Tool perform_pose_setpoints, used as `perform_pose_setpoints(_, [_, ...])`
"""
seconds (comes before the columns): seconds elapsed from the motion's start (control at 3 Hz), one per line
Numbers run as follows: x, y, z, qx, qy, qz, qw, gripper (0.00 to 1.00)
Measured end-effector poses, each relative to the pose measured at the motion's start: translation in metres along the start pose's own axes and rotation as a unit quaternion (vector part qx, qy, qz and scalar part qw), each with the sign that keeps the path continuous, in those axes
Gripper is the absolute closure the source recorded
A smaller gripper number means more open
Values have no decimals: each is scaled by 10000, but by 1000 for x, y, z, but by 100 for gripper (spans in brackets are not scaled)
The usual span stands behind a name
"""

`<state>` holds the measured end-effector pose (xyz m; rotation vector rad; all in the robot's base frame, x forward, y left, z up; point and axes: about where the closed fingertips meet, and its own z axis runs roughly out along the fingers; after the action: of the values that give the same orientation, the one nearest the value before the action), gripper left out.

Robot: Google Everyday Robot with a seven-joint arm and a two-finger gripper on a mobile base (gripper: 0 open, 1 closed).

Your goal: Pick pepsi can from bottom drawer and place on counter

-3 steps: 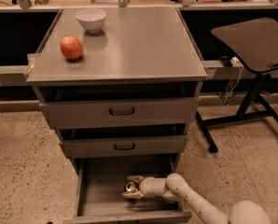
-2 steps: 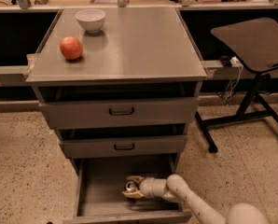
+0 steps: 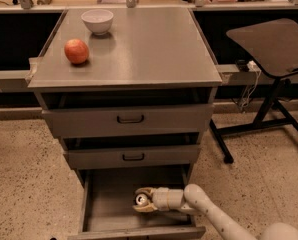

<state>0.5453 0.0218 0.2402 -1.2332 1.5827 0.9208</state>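
The bottom drawer [image 3: 96, 204] is pulled open below the two wider drawers. The pepsi can [image 3: 140, 199] stands upright in it, silver top facing up, its dark body mostly hidden. My gripper [image 3: 143, 200] reaches into the drawer from the right and low to the drawer floor. It is shut on the can, with one finger behind it and one in front. The counter [image 3: 139, 44] is the flat grey top of the cabinet.
A red apple [image 3: 76, 51] and a white bowl [image 3: 97, 20] stand on the counter's left side. A dark side table on a stand [image 3: 271, 41] is to the right of the cabinet. My white arm [image 3: 214, 216] crosses the drawer's front right corner.
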Motion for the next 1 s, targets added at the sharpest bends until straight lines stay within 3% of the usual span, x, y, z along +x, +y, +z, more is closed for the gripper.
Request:
perform_pose_setpoints(0.33, [-101,16,-85,-168,-981,-885,9911,100])
perform_pose_setpoints(0.67, [-195,30,-171,-635,-1088,-1853,9746,100])
perform_pose_setpoints(1.0, [-264,7,-217,-891,-611,-2103,9716,100])
